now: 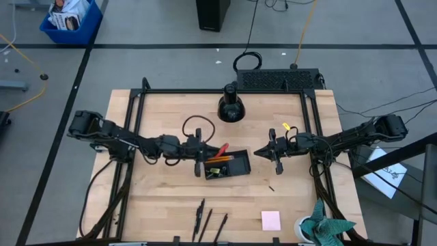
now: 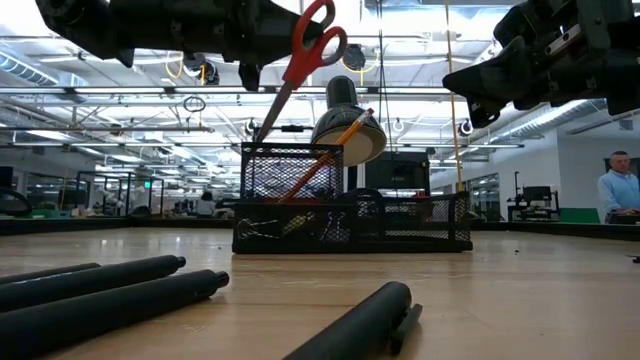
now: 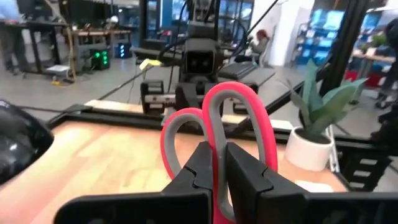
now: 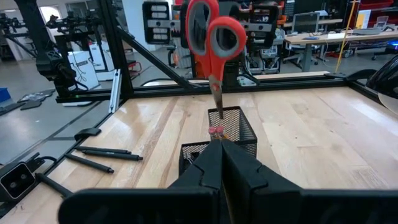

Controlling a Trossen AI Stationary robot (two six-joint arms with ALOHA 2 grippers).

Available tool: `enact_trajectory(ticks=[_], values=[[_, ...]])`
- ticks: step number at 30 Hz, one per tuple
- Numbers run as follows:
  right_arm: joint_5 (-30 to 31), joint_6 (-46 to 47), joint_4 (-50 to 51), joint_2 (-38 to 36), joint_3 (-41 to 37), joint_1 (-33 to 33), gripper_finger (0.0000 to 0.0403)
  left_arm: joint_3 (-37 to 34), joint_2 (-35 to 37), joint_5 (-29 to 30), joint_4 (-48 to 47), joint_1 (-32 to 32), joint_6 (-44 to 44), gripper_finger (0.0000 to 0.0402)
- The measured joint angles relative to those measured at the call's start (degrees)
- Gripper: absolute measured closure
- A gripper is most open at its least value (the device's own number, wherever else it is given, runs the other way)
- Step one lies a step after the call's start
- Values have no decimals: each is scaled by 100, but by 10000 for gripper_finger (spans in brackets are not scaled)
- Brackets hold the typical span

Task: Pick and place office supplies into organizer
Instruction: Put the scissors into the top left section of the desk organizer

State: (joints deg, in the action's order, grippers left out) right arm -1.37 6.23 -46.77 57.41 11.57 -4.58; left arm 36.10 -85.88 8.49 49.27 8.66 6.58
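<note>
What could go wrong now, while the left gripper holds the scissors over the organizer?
The left gripper grips the red-handled scissors by the handles, blades slanted toward the tall cup of the organizer. Released now, they might lean hard and tip the light mesh tray. The blades may also jam against the orange pencils in that cup. The right gripper waits close beside the tray; moving could bump it.
</note>
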Motion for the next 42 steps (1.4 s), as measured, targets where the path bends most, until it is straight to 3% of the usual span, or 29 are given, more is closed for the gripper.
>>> enact_trajectory(ticks=[8, 16, 22, 28, 33, 42], values=[[0, 16, -7, 0, 1, 0, 403, -1, -319, 252, -239, -51, -240, 374], [0, 16, 32, 1, 0, 0, 403, -5, -314, -288, -283, -471, -143, 372], [0, -1, 33, 0, 0, 0, 403, -4, -314, -344, -259, -406, -176, 372], [0, -3, 33, 0, 0, 0, 403, -56, -314, -257, -100, -219, -331, 371], [0, 11, 32, 0, 0, 0, 403, -416, -309, -65, 552, -176, -309, 371], [2, 16, 30, 0, 0, 0, 403, -975, -308, 413, 798, -182, 4, 371]])
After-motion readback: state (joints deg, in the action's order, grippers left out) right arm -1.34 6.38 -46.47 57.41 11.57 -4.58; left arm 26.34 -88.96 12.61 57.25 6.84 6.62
